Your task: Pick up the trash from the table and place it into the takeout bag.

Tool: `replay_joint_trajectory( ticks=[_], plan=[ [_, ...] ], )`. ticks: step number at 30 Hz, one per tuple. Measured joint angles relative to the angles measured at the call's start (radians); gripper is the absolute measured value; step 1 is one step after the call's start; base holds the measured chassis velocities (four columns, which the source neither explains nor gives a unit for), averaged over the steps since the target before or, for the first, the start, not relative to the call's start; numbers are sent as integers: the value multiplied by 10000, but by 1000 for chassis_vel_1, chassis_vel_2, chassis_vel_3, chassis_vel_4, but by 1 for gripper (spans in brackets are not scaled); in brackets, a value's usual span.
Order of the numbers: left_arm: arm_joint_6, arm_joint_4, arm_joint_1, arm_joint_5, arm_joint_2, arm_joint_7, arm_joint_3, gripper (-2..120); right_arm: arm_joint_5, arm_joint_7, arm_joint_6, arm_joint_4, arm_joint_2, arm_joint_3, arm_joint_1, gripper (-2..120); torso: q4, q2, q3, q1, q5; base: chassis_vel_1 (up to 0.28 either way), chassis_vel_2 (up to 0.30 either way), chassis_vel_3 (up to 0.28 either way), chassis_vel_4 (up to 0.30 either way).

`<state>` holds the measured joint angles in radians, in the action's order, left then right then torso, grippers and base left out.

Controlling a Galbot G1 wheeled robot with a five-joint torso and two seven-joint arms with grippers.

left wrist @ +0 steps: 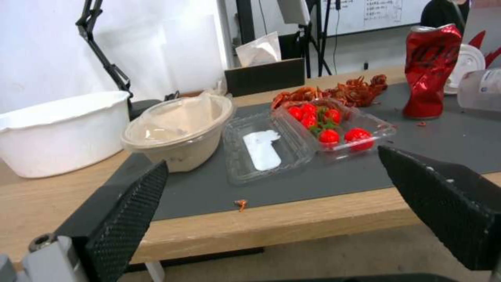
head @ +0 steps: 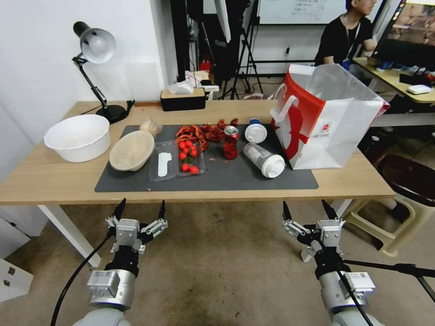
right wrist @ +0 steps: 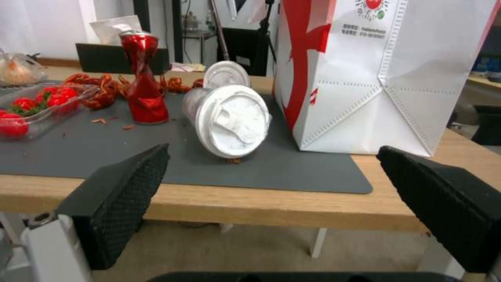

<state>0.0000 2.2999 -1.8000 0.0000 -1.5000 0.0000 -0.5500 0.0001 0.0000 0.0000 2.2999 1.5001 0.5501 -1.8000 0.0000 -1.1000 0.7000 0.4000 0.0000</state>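
Though upright, red drink can (head: 230,142) crumpled, pinched mid-body.

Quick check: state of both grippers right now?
Left gripper: open, empty, in front of the table edge.
Right gripper: open, empty, in front of the table edge.
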Motion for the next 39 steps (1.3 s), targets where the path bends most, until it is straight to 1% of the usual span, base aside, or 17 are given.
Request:
replay_joint_trajectory(
  ticks=[20, 21, 22, 23, 24, 25, 26, 27, 28, 29, 30, 31, 32, 33, 35, 39],
  plan=[
    [38, 1, 21, -34, 9, -27, 12, 100, 35, -77, -82, 65, 38, 35, -9, 100, 2, 1, 0, 0, 3, 0, 0, 0, 0],
    [268, 65, 134, -211, 75, -177, 98, 100, 102, -220, -221, 206, 95, 130, -20, 100, 4, 1, 0, -1, 1, 0, 0, 0, 0],
    [608, 211, 325, -491, 171, -409, 241, 100, 306, -669, -682, 625, 308, 413, -85, 100, 3, 1, 1, 0, 7, 0, 0, 0, 0],
    [944, 335, 515, -755, 268, -631, 380, 100, 454, -984, -972, 974, 455, 650, -115, 100, -4, 0, 0, 0, -6, 0, 0, 0, 0],
    [944, 335, 515, -755, 268, -631, 380, 100, 454, -984, -972, 974, 455, 650, -115, 100, -4, 0, 0, 0, -6, 0, 0, 0, 0],
    [1376, 492, 735, -1101, 391, -915, 568, 100, 668, -1203, -1202, 1119, 499, 837, -93, 100, -7, 0, 0, -1, -11, 0, 0, 0, 0],
    [1635, 586, 871, -1305, 468, -1089, 660, 100, 798, -1273, -1292, 1123, 470, 990, -54, 100, -4, 0, 0, 0, 2, 0, 0, 0, 0],
    [2183, 799, 1167, -1745, 622, -1463, 893, 100, 954, -1339, -1356, 1124, 380, 1132, -1, 100, 3, 0, 0, 0, 5, 0, 0, 0, 0],
    [2183, 799, 1167, -1745, 622, -1463, 893, 100, 954, -1339, -1356, 1124, 380, 1132, -1, 100, 3, 0, 0, 0, 5, 0, 0, 0, 0],
    [2518, 922, 1341, -2010, 719, -1683, 1033, 100, 1018, -1358, -1371, 1109, 313, 1199, 17, 100, 0, 0, 0, -1, -2, 0, 0, 0, 0],
    [2813, 1029, 1499, -2250, 803, -1882, 1148, 100, 1054, -1365, -1378, 1073, 250, 1239, 33, 100, 0, 1, 1, 0, 0, 0, 0, 0, 0],
    [3243, 1199, 1739, -2596, 930, -2161, 1326, 100, 1098, -1369, -1387, 1008, 154, 1306, 66, 100, -4, 1, 0, 0, 5, 0, 0, 0, 0],
    [3243, 1199, 1739, -2596, 930, -2161, 1326, 100, 1098, -1369, -1387, 1008, 154, 1306, 66, 100, -4, 1, 0, 0, 5, 0, 0, 0, 0],
    [3428, 1173, 1791, -2868, 1124, -2160, 1272, 100, 1135, -1371, -1390, 963, 86, 1373, 97, 100, -2, 0, 1, 0, 0, 0, 0, 0, 0],
    [3503, 1052, 1779, -3009, 1302, -2105, 1171, 100, 1217, -1371, -1407, 890, 6, 1443, 157, 100, 1, 1, 1, 0, -2, 0, 0, 0, 0],
    [3503, 969, 1669, -3011, 1344, -2043, 1120, 100, 1269, -1367, -1415, 778, -66, 1469, 252, 100, 1, 0, 0, 0, 0, 0, 0, 0, 0]
  ],
)
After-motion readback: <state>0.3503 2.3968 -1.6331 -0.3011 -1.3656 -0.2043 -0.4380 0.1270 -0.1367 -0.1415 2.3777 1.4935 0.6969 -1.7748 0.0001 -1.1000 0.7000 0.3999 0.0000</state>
